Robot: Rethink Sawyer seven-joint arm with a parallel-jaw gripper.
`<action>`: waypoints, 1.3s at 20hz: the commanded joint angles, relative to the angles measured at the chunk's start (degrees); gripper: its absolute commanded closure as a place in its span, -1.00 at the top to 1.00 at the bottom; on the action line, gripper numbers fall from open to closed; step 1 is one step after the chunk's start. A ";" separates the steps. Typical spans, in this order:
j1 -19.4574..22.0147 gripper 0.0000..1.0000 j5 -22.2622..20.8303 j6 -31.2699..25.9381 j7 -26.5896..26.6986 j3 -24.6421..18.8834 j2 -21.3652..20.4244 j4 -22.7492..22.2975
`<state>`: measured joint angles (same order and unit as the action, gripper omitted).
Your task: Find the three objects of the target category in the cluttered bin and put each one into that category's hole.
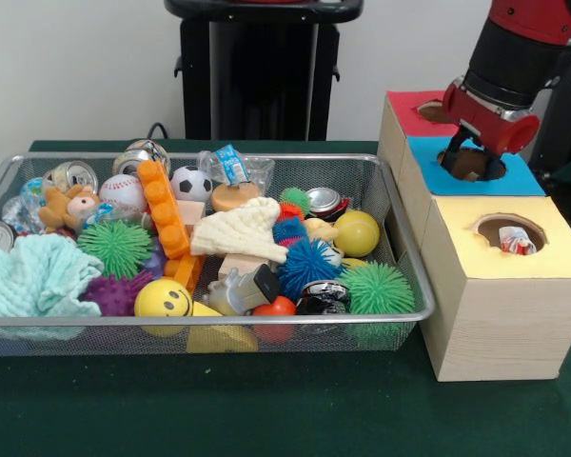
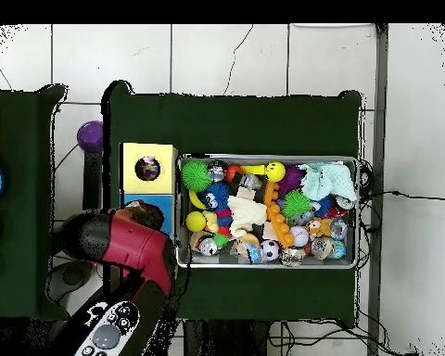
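The wire mesh bin (image 1: 400,221) fills the left and middle of the front view, heaped with toys; it also shows in the overhead view (image 2: 359,213). A yellow-topped wooden box (image 1: 552,252) stands nearest on the right. In its round hole (image 1: 491,227) lies a whitish plastic wrapper with red and blue print. My gripper (image 1: 473,158) hangs over the hole of the blue-topped box (image 1: 523,179), just behind the yellow one. In the overhead view the red arm (image 2: 124,243) hides the gripper beside the yellow box (image 2: 132,169).
A red-topped box (image 1: 407,112) stands behind the blue one. In the bin lie a cream knitted cloth (image 1: 240,231), a teal towel (image 1: 33,276), orange bricks (image 1: 162,208), spiky balls (image 1: 375,288), a yellow smiley ball (image 1: 162,298) and cans (image 1: 71,175).
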<state>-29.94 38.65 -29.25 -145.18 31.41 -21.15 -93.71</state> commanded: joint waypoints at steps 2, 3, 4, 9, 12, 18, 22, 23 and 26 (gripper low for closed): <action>3.78 1.00 1.13 1.66 -9.02 -8.59 1.25 -0.47; 5.60 1.00 2.49 7.23 -8.00 -12.28 2.63 -1.80; 6.89 1.00 2.83 10.76 -7.56 -14.66 3.49 -2.38; 11.60 1.00 6.93 20.32 -12.80 -23.64 6.84 -4.27; 13.19 1.00 10.60 22.29 -17.83 -26.55 9.66 -4.04; 22.13 1.00 10.31 31.45 -18.97 -38.15 11.18 -7.04; 25.00 1.00 6.87 35.53 -20.99 -41.19 12.12 -7.51; 25.48 1.00 6.43 36.03 -21.43 -41.36 12.39 -7.59; 27.67 1.00 3.71 37.80 -21.35 -43.12 12.69 -8.30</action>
<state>-8.88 40.14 -20.60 -145.21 5.40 -28.93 -104.97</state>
